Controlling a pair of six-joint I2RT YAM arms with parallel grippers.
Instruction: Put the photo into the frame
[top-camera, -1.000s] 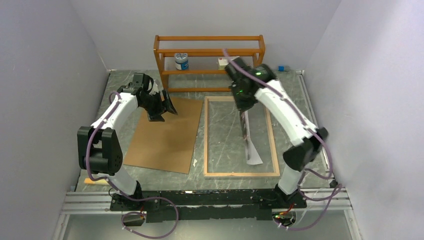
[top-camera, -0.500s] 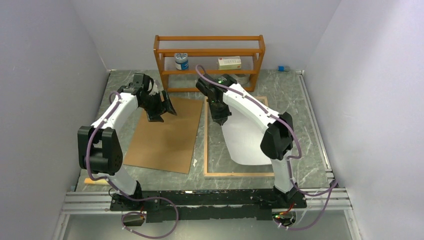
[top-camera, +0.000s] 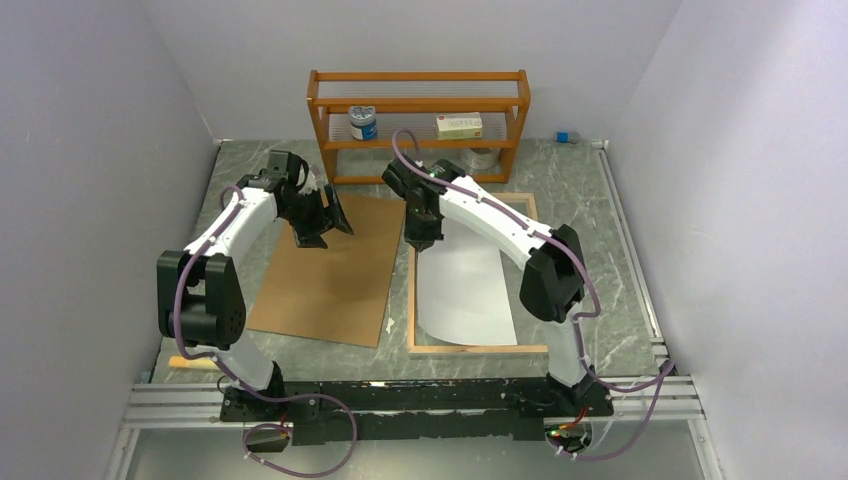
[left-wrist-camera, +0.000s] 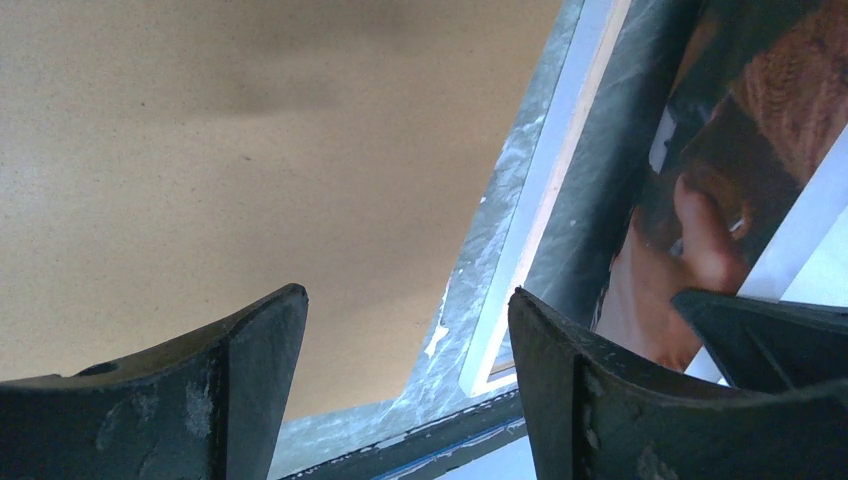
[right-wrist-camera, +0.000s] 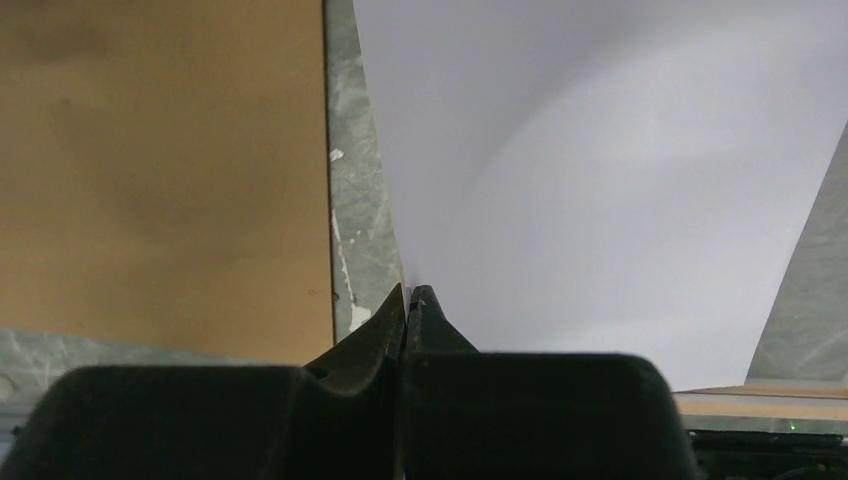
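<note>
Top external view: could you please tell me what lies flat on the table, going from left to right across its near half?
Brown backing board → frame.

The desk (top-camera: 600, 200) is grey-green with a marbled pattern of pale veins. At its twelve o'clock the shelf rack (top-camera: 420, 76) is orange wood, holding a jar (top-camera: 363, 123) with a blue-and-white label and a cream box (top-camera: 459, 125). The frame (top-camera: 478, 348) shows a light wood-coloured rim from above; the left wrist view adds a white strip along it. The photo (top-camera: 465, 290) is plain white on top, and its underside, seen from the left wrist, is printed in rusty orange, dark brown and skin tones. At the frame's nine o'clock the backing board (top-camera: 330, 270) is flat brown. The left arm (top-camera: 235, 222) and right arm (top-camera: 490, 215) are white with black joints and purple cables (top-camera: 655, 390).
</note>
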